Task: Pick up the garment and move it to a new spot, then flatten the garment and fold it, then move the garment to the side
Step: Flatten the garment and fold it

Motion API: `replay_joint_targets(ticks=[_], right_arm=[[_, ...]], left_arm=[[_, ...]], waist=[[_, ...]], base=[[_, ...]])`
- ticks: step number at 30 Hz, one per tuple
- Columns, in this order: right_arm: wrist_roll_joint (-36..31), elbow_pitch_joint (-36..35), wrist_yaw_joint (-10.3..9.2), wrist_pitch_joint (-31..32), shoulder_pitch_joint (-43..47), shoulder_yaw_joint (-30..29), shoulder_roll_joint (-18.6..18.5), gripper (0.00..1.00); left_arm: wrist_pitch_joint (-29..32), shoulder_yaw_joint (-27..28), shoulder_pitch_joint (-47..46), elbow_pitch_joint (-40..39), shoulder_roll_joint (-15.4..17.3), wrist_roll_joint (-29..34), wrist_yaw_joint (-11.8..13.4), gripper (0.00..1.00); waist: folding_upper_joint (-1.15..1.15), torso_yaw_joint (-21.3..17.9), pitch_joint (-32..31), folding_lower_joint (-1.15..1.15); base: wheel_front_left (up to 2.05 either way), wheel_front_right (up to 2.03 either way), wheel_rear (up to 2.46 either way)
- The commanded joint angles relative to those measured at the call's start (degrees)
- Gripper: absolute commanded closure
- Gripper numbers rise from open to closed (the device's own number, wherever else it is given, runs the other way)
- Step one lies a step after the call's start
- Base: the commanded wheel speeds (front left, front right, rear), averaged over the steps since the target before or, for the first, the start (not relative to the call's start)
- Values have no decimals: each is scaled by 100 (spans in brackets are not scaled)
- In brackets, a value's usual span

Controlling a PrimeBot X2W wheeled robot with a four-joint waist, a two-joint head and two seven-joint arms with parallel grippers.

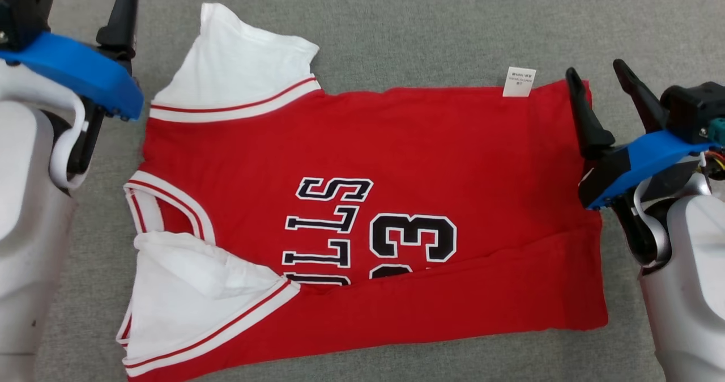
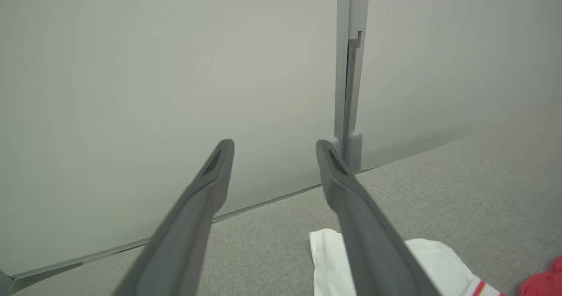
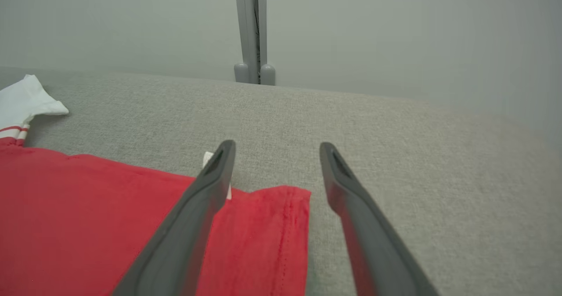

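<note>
Right gripper [image 3: 276, 146] is open w/ nothing in it, poised at the far hem corner of the red jersey [image 1: 396, 144]. In its wrist view one finger sits over cloth, the other over the bare grey table cover [image 1: 396, 19] (can't tell if either touches). Left gripper [image 2: 274, 144] is also open & empty, off the cloth beside the far white sleeve [image 1: 238, 59], fingers aimed more at the back wall panel [image 2: 131, 89] than down at fabric.

Jersey lies spread across mid-table, collar end to the robot's left, hem to its right. The near long edge is already turned over, hiding part of the black lettering; the far edge w/ the white label [image 1: 519, 81] lies flat.

Risks, as I judge them:
- R side: jaws straddle the hem edge, so a close may pinch only the top layer, or nothing, & the corner slips mid-carry.
- L side: sleeve is loose & rumpled. A pinch on sleeve alone drags it w/o the body, so the fold goes skewed.
- Uneven lift betw. the two arms twists the far edge & creases the chest.
- Pulling the far edge toward the robot could shove the near flap [image 1: 453, 297] open, esp. by the bunched near sleeve [image 1: 192, 291].
</note>
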Motion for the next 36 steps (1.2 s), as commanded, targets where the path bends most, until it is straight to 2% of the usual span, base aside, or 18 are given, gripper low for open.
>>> replay_joint_targets(ticks=[1, 9, 16, 29, 30, 31, 32, 36], right_arm=[[55, -37, 1, 67, -152, 39, -18, 0], [149, -140, 1, 45, -468, 284, 48, 0], [189, -220, 1, -9, -616, 398, 90, 0], [233, -140, 1, 84, -747, 549, 94, 0], [246, -119, 1, 119, -751, 579, 92, 0], [266, -93, 1, 158, -760, 617, 84, 0], [301, -70, 1, 203, -773, 655, 61, 0], [437, -27, 1, 461, -826, 795, -60, 0]], left_arm=[[114, -219, -266, 124, 71, -177, -5, 0], [838, -1543, -1061, 854, 456, -1026, -6, 0], [1229, -2346, -1372, 1373, 669, -1704, -6, 0], [1610, -3462, -1731, 1813, 680, -2714, -6, 0], [1621, -3527, -1761, 1871, 686, -2744, -6, 45], [1626, -3591, -1792, 1927, 687, -2784, -6, 76], [1599, -3643, -1837, 1962, 685, -2805, -6, 100], [1373, -3827, -2020, 2018, 661, -2890, -6, 100]], waist=[[0, -12, 150, -2], [0, -315, 566, -2], [0, -500, 764, -2], [0, -617, 850, -2], [0, -630, 841, -2], [0, -646, 830, -2], [0, -658, 823, -2], [0, -673, 774, -2]], base=[[0, 0, 0], [0, 0, 0], [0, 0, 0], [0, 0, 0], [0, 0, 0], [0, 0, 0], [0, 0, 0], [0, 0, 0]])
